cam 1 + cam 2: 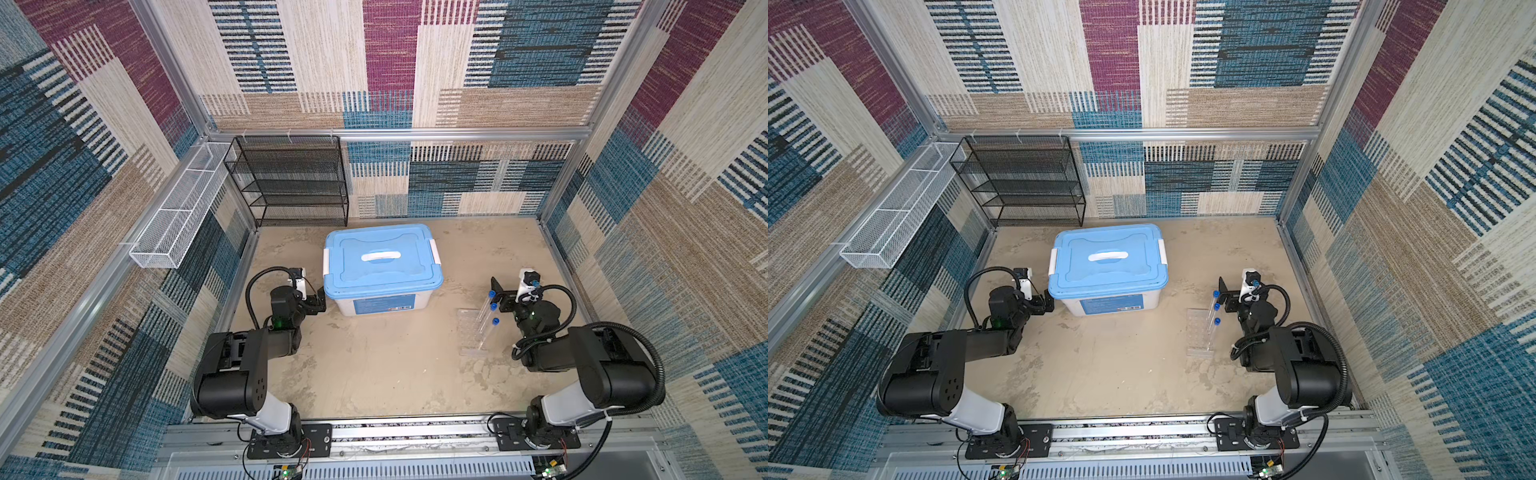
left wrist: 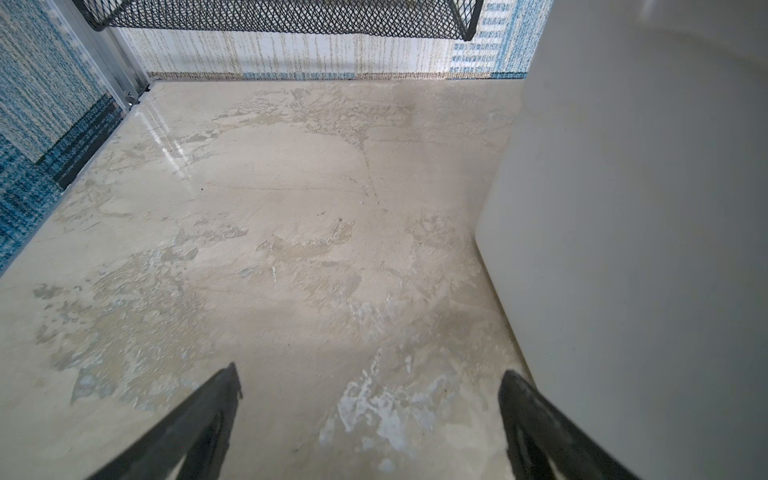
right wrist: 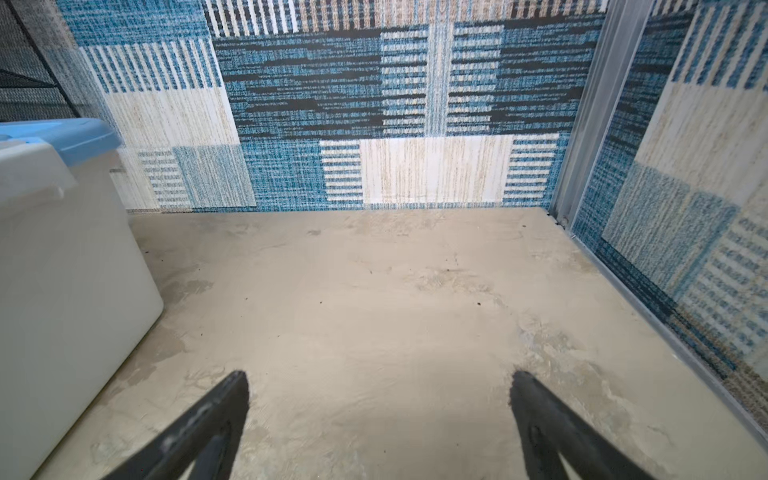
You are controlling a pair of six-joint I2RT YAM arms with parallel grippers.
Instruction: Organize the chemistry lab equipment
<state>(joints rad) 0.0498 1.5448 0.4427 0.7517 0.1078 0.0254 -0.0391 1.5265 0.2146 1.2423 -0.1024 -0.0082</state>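
- Three blue-capped test tubes (image 1: 487, 320) stand in the clear tube rack (image 1: 472, 332) on the counter (image 1: 374, 365), near the right gripper (image 3: 380, 382).
- Both jaws, including the left gripper (image 2: 370, 374), gape wide, holding nothing.
- Racking looks done; a storage box, a wire shelf and a wire basket are also visible.

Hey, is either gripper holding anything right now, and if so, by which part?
Nothing is held. The left gripper and the right gripper both stand open over bare tabletop; the test tubes sit in the tube rack.
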